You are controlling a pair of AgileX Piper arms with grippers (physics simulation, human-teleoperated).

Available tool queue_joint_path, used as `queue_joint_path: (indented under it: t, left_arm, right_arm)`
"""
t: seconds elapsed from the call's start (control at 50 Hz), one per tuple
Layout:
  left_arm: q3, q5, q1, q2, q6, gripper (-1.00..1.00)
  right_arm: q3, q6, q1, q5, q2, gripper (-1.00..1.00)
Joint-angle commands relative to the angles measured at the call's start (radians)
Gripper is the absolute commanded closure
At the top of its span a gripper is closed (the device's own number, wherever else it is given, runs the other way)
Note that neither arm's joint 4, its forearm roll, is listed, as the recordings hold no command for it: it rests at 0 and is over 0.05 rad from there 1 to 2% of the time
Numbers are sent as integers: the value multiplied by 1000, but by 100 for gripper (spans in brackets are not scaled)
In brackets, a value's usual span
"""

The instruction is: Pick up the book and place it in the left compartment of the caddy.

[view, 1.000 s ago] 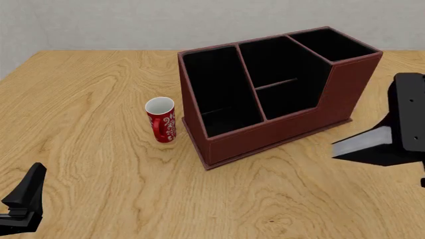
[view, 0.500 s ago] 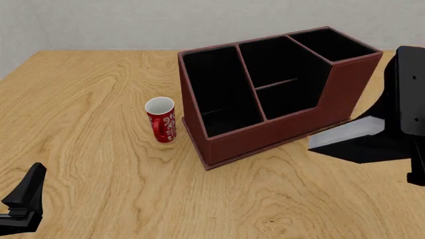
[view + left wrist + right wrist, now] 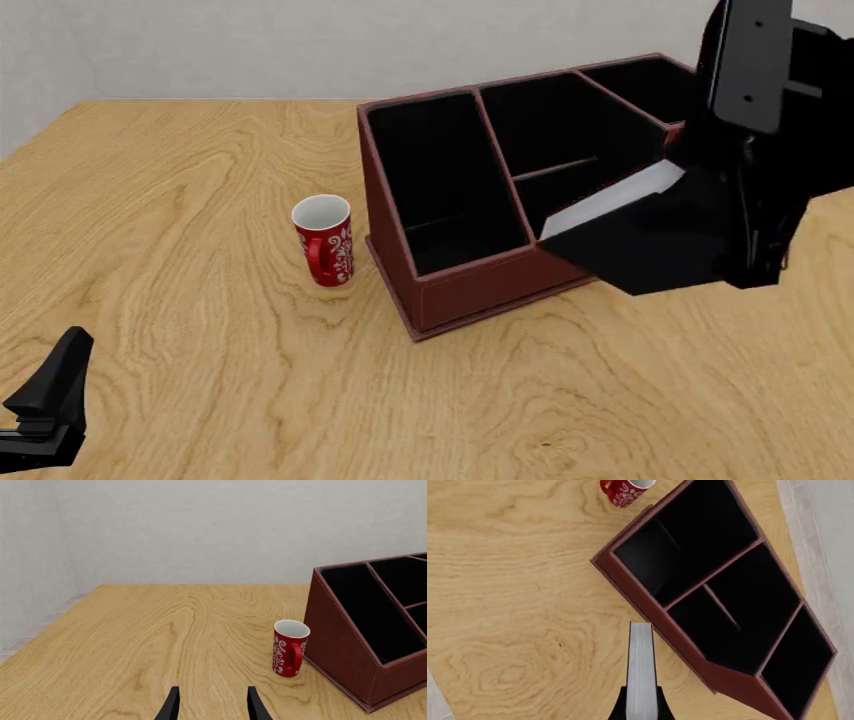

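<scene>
Right jaws (image 3: 640, 700) pinching the book (image 3: 641, 235), left jaws (image 3: 210, 705) spread; misaligned, it could strike the caddy (image 3: 467, 290) wall.

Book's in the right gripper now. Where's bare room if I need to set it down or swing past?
Bare wood spans the table in front of the caddy, and left of the mug. It is tight between mug and caddy. The right gripper holds the book over the caddy's front.

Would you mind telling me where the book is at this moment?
In the front view the book is held tilted in the right pincer, off the table on the right side, in front of the caddy's low front wall near the middle sections.
</scene>
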Motion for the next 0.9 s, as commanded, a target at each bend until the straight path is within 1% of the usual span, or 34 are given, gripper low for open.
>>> queue_joint_path:
  t: [0.02,0.1,0.12,0.14,0.16,0.18,0.2,0.22,0.24,0.26,0.3,0.34,0.36,0.38,0.4,0.44,0.46,0.48,0.5,0.52,0.54,0.56,0.58,0.66,0.68,0.7,0.74,0.76,0.8,0.82,0.84,0.86,0.88,0.9]
  left_arm:
    - [0,0,0,0,0,-100]
    - [0,0,0,0,0,-100]
    - [0,0,0,0,0,-100]
    - [0,0,0,0,0,-100]
    - [0,0,0,0,0,-100]
    - [0,0,0,0,0,-100]
    - [0,0,0,0,0,-100]
    - [0,0,0,0,0,-100]
    - [0,0,0,0,0,-100]
    - [0,0,0,0,0,-100]
    - [0,0,0,0,0,-100]
    - [0,0,0,0,0,-100]
    - [0,0,0,0,0,-100]
    - [0,0,0,0,0,-100]
    - [0,0,0,0,0,-100]
    - [0,0,0,0,0,-100]
    - [0,0,0,0,0,-100]
    - [0,0,0,0,0,-100]
    - [0,0,0,0,0,-100]
    - [0,0,0,0,0,-100]
    - [0,0,0,0,0,-100]
    - [0,0,0,0,0,-100]
    - [0,0,0,0,0,-100]
    - [0,0,0,0,0,-100]
    - [0,0,0,0,0,-100]
    - [0,0,0,0,0,-100]
    - [0,0,0,0,0,-100]
    - [0,0,0,0,0,-100]
    - [0,0,0,0,0,-100]
    - [0,0,0,0,0,-100]
    - [0,0,0,0,0,-100]
    - [0,0,0,0,0,-100]
    - [0,0,0,0,0,-100]
    - [0,0,0,0,0,-100]
  right_arm:
    - [-137,156,72,0,80,100]
    - [-162,170,67,0,94,100]
    - [-191,211,89,0,107,100]
    - [-203,236,100,0,114,100]
    - [-200,221,86,0,112,100]
    - [-189,213,44,0,111,100]
    - [-202,234,86,0,116,100]
    - [-200,236,83,0,116,100]
    - [-209,265,101,0,122,100]
    - [-227,279,107,0,126,100]
    - [-260,335,153,0,138,100]
    - [-258,344,164,0,139,100]
    - [-260,364,176,0,142,100]
    - [-260,367,155,0,143,100]
    - [-261,362,161,0,143,100]
    - [-280,405,213,0,148,100]
    - [-284,401,201,0,149,100]
    - [-282,379,176,0,147,100]
    - [-290,398,189,0,149,100]
    - [-292,402,192,0,150,100]
    - [-301,411,182,0,152,100]
    - [-303,408,184,0,153,100]
    - [-309,419,189,0,157,100]
    - [-336,429,166,0,173,100]
    - [-336,429,166,0,173,100]
    - [-368,421,107,0,186,100]
    - [-377,428,126,0,198,100]
    - [-382,421,117,0,203,100]
    - [-396,432,117,0,213,100]
    - [-403,421,108,0,224,100]
    - [-419,428,103,0,235,100]
    - [-430,417,83,0,240,100]
    - [-462,453,93,0,254,100]
    - [-463,453,93,0,254,100]
